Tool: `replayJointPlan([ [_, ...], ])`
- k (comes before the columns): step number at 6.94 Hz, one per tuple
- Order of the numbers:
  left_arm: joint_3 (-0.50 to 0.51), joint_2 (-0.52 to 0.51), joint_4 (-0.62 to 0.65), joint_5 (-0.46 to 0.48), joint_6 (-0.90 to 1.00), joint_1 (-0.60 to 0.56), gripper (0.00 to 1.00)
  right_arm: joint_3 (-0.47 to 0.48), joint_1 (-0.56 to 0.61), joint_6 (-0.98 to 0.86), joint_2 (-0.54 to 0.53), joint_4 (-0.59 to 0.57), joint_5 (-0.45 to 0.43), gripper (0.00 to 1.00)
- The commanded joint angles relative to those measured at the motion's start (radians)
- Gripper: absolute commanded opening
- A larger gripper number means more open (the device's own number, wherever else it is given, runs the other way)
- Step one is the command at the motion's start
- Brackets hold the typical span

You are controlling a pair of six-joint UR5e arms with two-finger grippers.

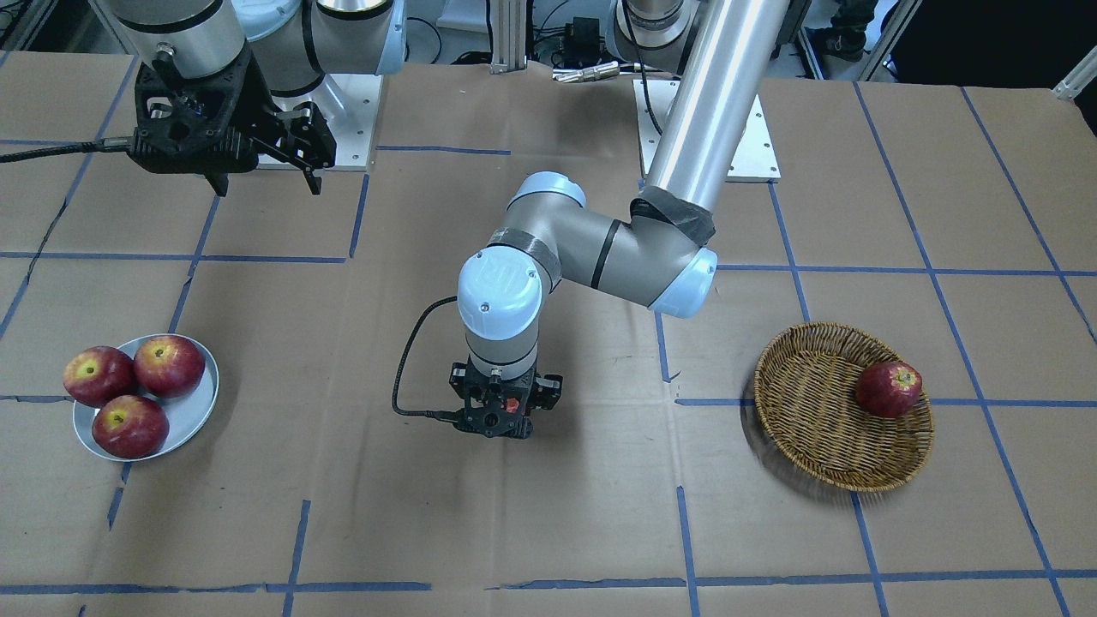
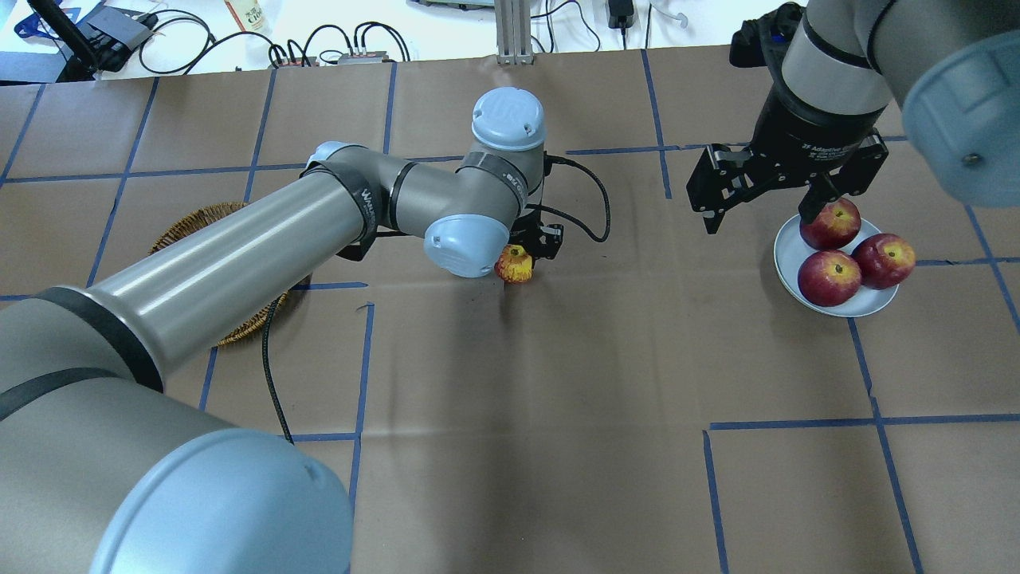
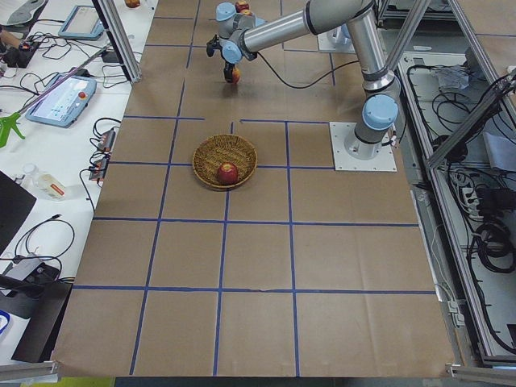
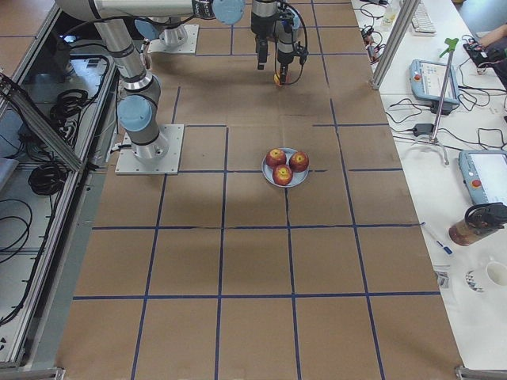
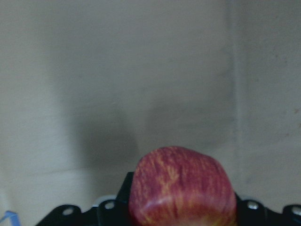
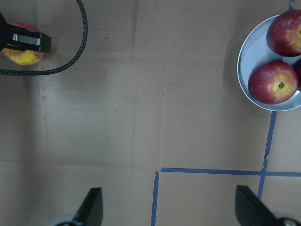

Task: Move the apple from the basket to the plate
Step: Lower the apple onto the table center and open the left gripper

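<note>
The left hand (image 2: 527, 252), a black two-finger hand pointing down, was clamped on the streaky red-and-yellow apple (image 2: 515, 264), its fingers pressed against the fruit's sides. In the left wrist view the apple (image 5: 182, 188) filled the lower middle, with the yellow-streaked skin facing the lens. The hand held the apple over the bare middle of the brown-paper bench (image 2: 558, 399), which was crossed by blue tape lines. There it sat between the basket and the plate and was in neither.

On the robot's left lay the round tan woven wicker basket (image 1: 814, 411), partly hidden behind the left arm in the overhead view. One darker, evenly red apple (image 1: 889, 389) rested inside it near the rim.

On the robot's right, the right hand (image 2: 759, 214) hung with its fingers spread wide, gripping nothing. It sat above the bench just beside the small round pale grey plate (image 2: 787, 249). Three dark red apples (image 2: 829, 277) sat close together on that plate.
</note>
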Motion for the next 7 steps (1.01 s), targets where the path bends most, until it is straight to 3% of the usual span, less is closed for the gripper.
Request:
replayJointPlan([
  [1, 0.008, -0.014, 0.009, -0.008, -0.008, -0.006, 0.34, 0.0, 0.0, -0.002, 0.0, 0.0, 0.0, 1.0],
  [2, 0.007, -0.014, 0.007, -0.007, -0.008, -0.006, 0.37, 0.0, 0.0, 0.0, 0.0, 0.0, 0.0, 1.0],
  [3, 0.005, -0.014, 0.007, -0.005, -0.008, -0.006, 0.99, 0.0, 0.0, 0.0, 0.0, 0.0, 0.0, 1.0],
  [5, 0.007, -0.012, 0.007, -0.01, -0.008, -0.006, 0.99, 0.0, 0.0, -0.002, 0.0, 0.0, 0.0, 1.0],
  [7, 0.023, 0.058, -0.022, -0.005, -0.006, -0.003, 0.99, 0.0, 0.0, 0.0, 0.0, 0.0, 0.0, 1.0],
])
